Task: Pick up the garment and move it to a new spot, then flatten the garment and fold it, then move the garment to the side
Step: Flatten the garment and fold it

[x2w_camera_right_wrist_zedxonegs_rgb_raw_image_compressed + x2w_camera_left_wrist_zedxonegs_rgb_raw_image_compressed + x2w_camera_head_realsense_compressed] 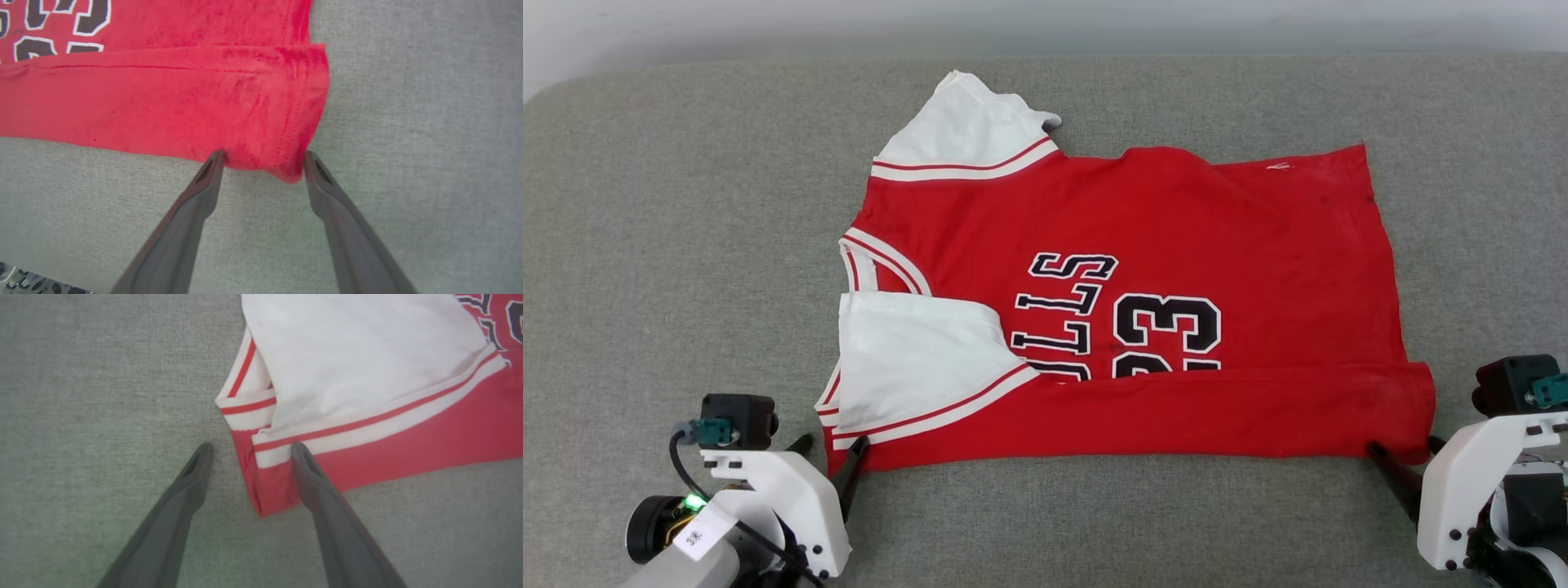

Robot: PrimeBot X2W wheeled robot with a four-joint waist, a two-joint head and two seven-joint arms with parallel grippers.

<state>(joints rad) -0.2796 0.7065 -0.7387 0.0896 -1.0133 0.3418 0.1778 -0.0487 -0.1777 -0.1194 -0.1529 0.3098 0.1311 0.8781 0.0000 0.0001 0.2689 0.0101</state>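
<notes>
Nearest the camera, at lower left, the left gripper point(832, 453) stands at the near left corner of the garment point(1143, 220). Its jaws are apart: one finger rests on the bare grey desk point(670, 245) just beside the cloth, and the other lies over the red corner below the striped trim. The jaws grip nothing.

Centre: the garment lies flat across the middle of the desk, collar to the left and hem to the right. The near white sleeve point(915, 359) is turned in over the front. A long red band point(1217, 412) along the near edge is folded up and covers the lower part of the dark lettering point(1168, 322).

Right: the right gripper point(1403, 449) faces the near right corner. Its jaws are apart, with the tips touching the folded edge on either side of the corner.

The step in hand appears to be the next lengthwise fold. To do it well, each gripper should probably take all layers at its corner. Both should then rise together, carry the edge away from the robot with the cloth kept taut, and lay it level with the far edge. A shallow pinch risks letting the lower layer slip out.
</notes>
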